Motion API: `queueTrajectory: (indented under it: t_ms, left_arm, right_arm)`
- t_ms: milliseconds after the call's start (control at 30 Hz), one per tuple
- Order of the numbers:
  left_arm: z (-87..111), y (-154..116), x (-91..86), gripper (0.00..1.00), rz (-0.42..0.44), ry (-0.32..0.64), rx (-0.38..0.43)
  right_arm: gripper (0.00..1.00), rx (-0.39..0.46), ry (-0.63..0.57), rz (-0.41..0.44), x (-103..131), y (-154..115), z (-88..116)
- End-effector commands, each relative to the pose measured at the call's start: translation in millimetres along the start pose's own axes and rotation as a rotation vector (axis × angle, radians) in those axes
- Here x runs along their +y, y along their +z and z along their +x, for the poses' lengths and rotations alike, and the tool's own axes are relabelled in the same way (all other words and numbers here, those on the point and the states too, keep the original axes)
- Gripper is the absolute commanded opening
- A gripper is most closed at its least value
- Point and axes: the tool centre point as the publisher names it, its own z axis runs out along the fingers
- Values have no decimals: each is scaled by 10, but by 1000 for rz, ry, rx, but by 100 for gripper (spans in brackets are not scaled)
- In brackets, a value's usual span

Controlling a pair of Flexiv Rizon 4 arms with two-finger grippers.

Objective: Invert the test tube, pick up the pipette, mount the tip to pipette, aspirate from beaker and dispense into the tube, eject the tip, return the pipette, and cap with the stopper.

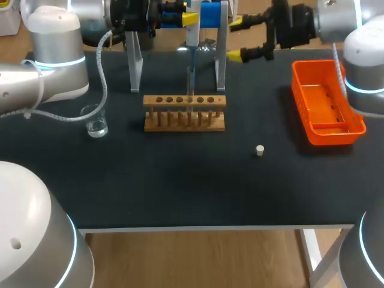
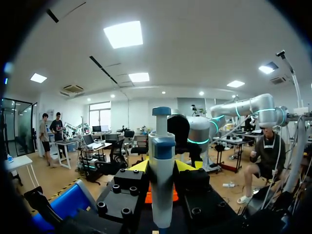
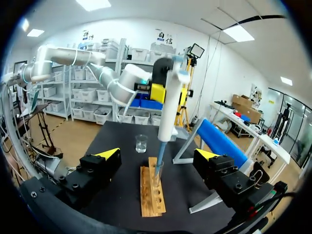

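Note:
My left gripper [image 1: 180,18] is shut on the white-and-blue pipette [image 1: 193,27], which it holds upright above the wooden tube rack [image 1: 185,112]. In the left wrist view the pipette [image 2: 161,185] stands between the yellow fingertips [image 2: 140,166]. Its thin tip [image 1: 191,84] reaches down into a clear test tube [image 3: 157,176] standing in the rack [image 3: 152,195]. My right gripper [image 1: 245,39] hangs open just right of the pipette and holds nothing. In its own wrist view the right gripper [image 3: 158,154] faces the pipette [image 3: 170,102]. The beaker [image 1: 95,123] is left of the rack, and the white stopper [image 1: 260,150] lies front right.
The pipette stand [image 1: 222,54], with light grey legs and a blue top, straddles the table behind the rack. An orange tray [image 1: 327,102] sits at the right edge. The beaker [image 3: 141,144] shows beyond the rack in the right wrist view.

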Motion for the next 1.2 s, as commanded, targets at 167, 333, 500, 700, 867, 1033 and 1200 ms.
queueTrajectory:
  t_ms: [167, 333, 500, 700, 867, 1033, 1200]
  left_arm:
    - [-20, -4, 3, 0, 1, 0, 6]
    - [-20, -4, 3, 0, 1, 0, 6]
    - [-20, -4, 3, 0, 1, 0, 6]
    - [-20, -4, 3, 0, 1, 0, 6]
    - [-20, -4, 3, 0, 1, 0, 6]
    - [-20, -4, 3, 0, 1, 0, 6]
    - [-20, -4, 3, 0, 1, 0, 6]
  right_arm:
    - [100, -21, -19, -8, 497, -357, 8]
    - [100, 4, -50, -11, 761, -321, -4]
    - [49, 9, -53, -18, 984, -281, -57]
    - [22, 9, -61, -35, 1225, -176, -113]
    - [0, 16, -63, -54, 1369, -41, -169]
    - [0, 27, -45, -73, 1442, 127, -230]
    - [0, 42, -29, -100, 1483, 269, -249]
